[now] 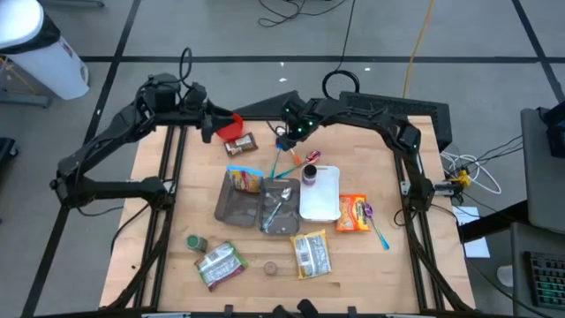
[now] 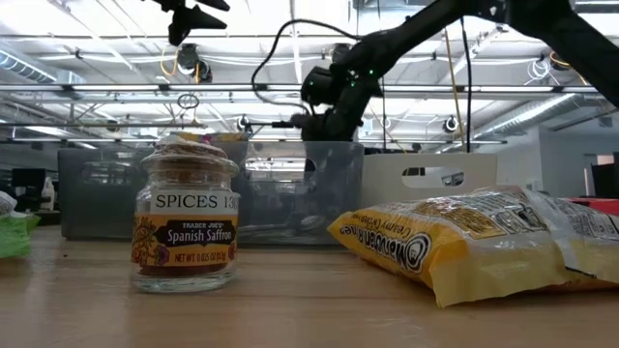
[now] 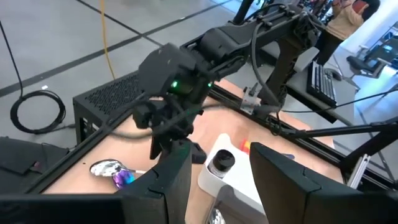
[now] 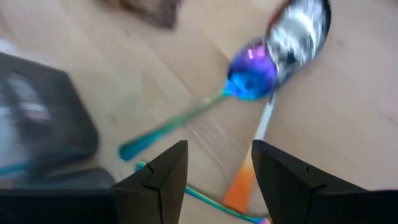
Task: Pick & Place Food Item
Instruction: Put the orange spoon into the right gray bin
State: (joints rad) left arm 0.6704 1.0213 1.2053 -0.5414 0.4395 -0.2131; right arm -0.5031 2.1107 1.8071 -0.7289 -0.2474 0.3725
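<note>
Hovering: right gripper (image 4: 217, 152) hangs over the spoons (image 1: 284, 159) near the middle of the worktop's far edge; fingers part-way apart, nothing between them.
Left gripper: (image 1: 212, 126) near the far left corner, just beside a red item (image 1: 232, 126); fingers likewise apart and empty.
Food item: not yet chosen, by my reading. Nearest candidate is the brown packet (image 1: 240, 143), flat on the worktop (image 1: 177, 203) near the far edge, between the two grippers.
Step in hand: approach. Shift off the spoons, centre the gap over the packet, descend straight, close across its narrow side.
Caution: a flat packet gives little to pinch; come down low before closing.
Obstructions: spoons lie crossed just beside the packet; the red item touches or nearly touches it. The arms are near each other here, so move one at a time.
Other items: grey tray (image 1: 231, 210) and white tray (image 1: 325, 205) at the centre; orange packet (image 1: 353, 213) toward the right edge; ramen packet (image 1: 311, 254), green packet (image 1: 219, 263) and jars along the near edge.
</note>
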